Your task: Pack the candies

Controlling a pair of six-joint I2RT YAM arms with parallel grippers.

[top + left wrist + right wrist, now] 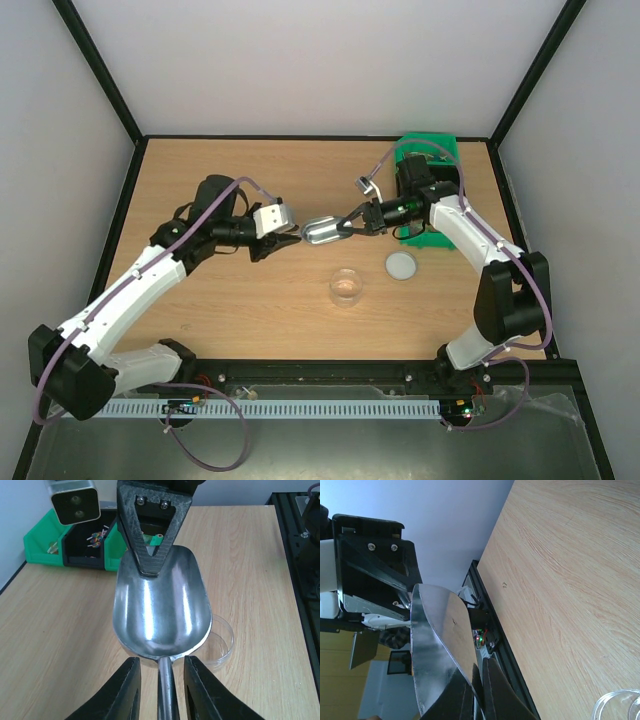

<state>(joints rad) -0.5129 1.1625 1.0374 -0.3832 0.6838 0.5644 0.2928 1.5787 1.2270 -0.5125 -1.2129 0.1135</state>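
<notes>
Currently, the right gripper (350,227) is clamped on the rim of the metal scoop (322,231). The left gripper (162,664) has its jaws apart, flanking the scoop handle (167,690) without contact.

Candies (98,538): tiny wrapped sweets, mixed red, green and white. Loose small heap, pieces lying at all angles, in a dark compartment of the green bin (39,547). Finer detail unclear.
</notes>
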